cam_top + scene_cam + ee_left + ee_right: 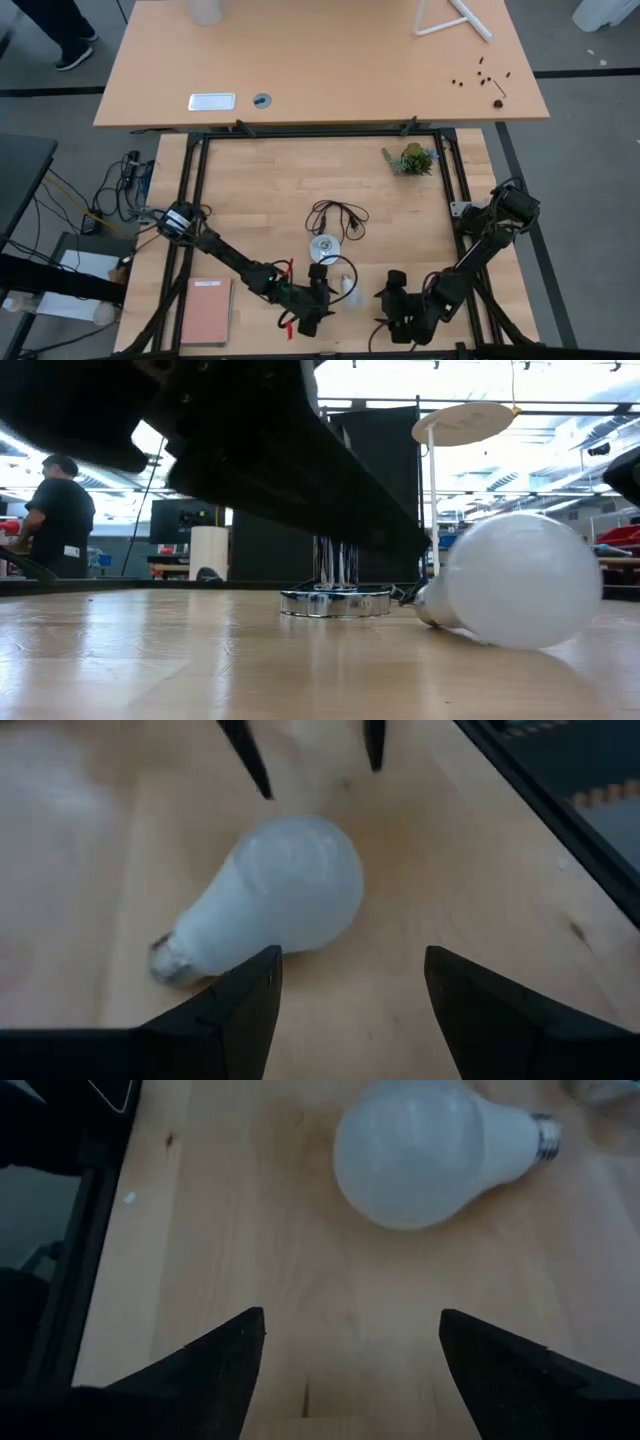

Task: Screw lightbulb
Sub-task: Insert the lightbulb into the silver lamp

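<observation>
White lightbulb (520, 582) between the two dark grippers

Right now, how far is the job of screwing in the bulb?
Nothing looks done yet. The bulb lies on its side on the table, apart from the silvery disc. Both grippers are open near it: the left gripper is closest, the right gripper faces it. Gripping, lifting and screwing are left.
</observation>
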